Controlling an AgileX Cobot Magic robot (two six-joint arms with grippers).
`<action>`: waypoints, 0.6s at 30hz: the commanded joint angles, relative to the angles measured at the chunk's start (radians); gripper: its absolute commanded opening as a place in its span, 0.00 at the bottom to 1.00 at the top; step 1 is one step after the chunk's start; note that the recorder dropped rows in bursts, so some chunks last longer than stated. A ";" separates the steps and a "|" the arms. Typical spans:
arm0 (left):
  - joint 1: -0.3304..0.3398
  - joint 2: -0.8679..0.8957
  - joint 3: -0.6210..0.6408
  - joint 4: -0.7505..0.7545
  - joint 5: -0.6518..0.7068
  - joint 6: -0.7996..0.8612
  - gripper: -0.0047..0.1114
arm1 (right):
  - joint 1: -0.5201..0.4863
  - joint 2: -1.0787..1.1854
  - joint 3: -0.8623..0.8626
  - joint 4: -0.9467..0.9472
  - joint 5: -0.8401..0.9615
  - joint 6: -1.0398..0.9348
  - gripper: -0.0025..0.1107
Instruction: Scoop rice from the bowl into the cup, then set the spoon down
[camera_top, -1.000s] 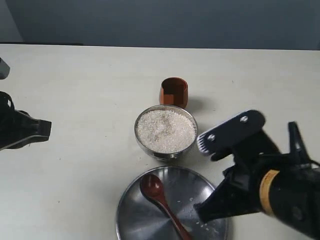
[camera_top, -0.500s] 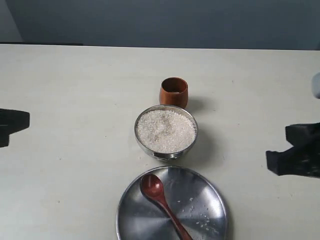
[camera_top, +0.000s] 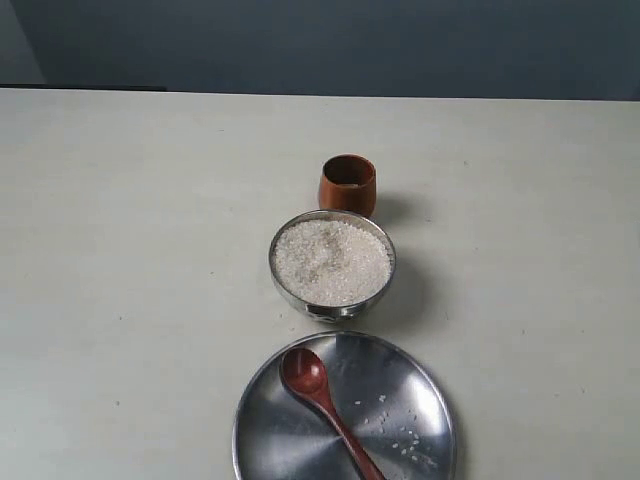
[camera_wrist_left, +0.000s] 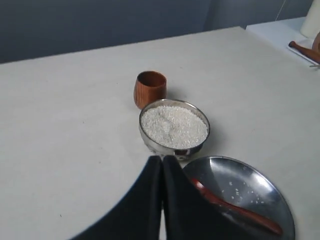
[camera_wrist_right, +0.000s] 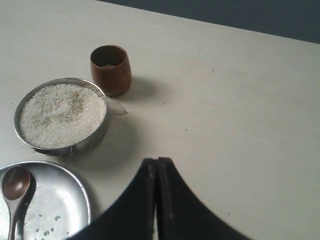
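The steel bowl (camera_top: 332, 262) holds a heap of white rice (camera_top: 331, 260) at the table's middle. Just behind it stands the reddish-brown wooden cup (camera_top: 348, 184), with a few grains showing inside. The wooden spoon (camera_top: 325, 405) lies on the flat steel plate (camera_top: 410, 400) in front of the bowl, its oval bowl empty. Neither arm shows in the exterior view. In the left wrist view my left gripper (camera_wrist_left: 162, 159) is shut and empty, short of the bowl (camera_wrist_left: 174, 129) and the spoon (camera_wrist_left: 235, 210). In the right wrist view my right gripper (camera_wrist_right: 156, 161) is shut and empty, away from the bowl (camera_wrist_right: 61, 116) and cup (camera_wrist_right: 111, 69).
A few loose grains (camera_top: 405, 440) lie on the plate. The pale table (camera_top: 130, 250) stretches wide on both sides. In the left wrist view a white side surface (camera_wrist_left: 285, 32) with a wooden utensil (camera_wrist_left: 305, 50) stands at the far corner.
Both arms have pulled back out of the exterior view, the right one from beside the plate, the left from the left edge. Bowl, cup, spoon and plate have not moved.
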 joint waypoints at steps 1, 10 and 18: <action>-0.002 -0.116 0.001 0.042 0.008 0.000 0.05 | 0.003 -0.060 0.003 -0.016 0.009 -0.057 0.02; -0.002 -0.230 0.001 0.245 0.026 0.000 0.05 | 0.003 -0.104 0.003 -0.017 0.066 -0.111 0.02; -0.002 -0.233 0.019 0.328 0.091 -0.010 0.05 | 0.003 -0.104 0.003 -0.065 0.080 -0.185 0.02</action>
